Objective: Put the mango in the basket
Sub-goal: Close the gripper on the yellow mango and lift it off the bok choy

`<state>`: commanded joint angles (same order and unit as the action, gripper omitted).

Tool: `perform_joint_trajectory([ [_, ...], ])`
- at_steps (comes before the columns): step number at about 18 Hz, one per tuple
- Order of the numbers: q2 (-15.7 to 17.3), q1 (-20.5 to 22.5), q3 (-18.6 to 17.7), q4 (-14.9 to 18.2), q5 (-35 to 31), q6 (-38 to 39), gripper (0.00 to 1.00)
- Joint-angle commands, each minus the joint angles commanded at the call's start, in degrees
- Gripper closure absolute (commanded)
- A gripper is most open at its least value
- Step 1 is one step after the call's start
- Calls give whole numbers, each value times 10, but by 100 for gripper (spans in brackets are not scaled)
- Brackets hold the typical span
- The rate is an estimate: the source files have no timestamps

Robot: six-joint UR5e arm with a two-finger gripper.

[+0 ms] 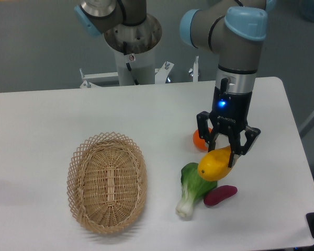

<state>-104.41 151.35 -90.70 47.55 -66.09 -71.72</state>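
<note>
A white tabletop [36, 120] seen from its near edge. Nearest, at about seven o'clock, sits the oval wicker basket [107, 181], holding nothing. At about five o'clock lie a green bok choy [192, 189] and, just to its right, a small purple sweet potato [220, 194], the two close together. Directly above them hangs the mango [215, 163], yellow and tilted, its upper end pinched between the two dark fingers of the tool [228, 148]; the fruit looks lifted clear of the tabletop, though it overlaps the greens in this view. Behind it, at about three o'clock, a round orange fruit [198, 140] peeks out, partly hidden by the tool. Risks, as a judgement: the grip sits near one end of a smooth, curved fruit, so the heavy lower end could swing or slide out during travel towards the basket, dropping onto the bok choy or rolling off; too low a path could clip the basket's lattice rim. Small pale lettering on the tool's black body, under a blue light, is too small to read. No other writing is legible.
</note>
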Motion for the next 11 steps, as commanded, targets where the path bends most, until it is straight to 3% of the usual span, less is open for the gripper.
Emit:
perform_joint_trajectory([
  [11,20,-8,-18,1,-6,36,60],
])
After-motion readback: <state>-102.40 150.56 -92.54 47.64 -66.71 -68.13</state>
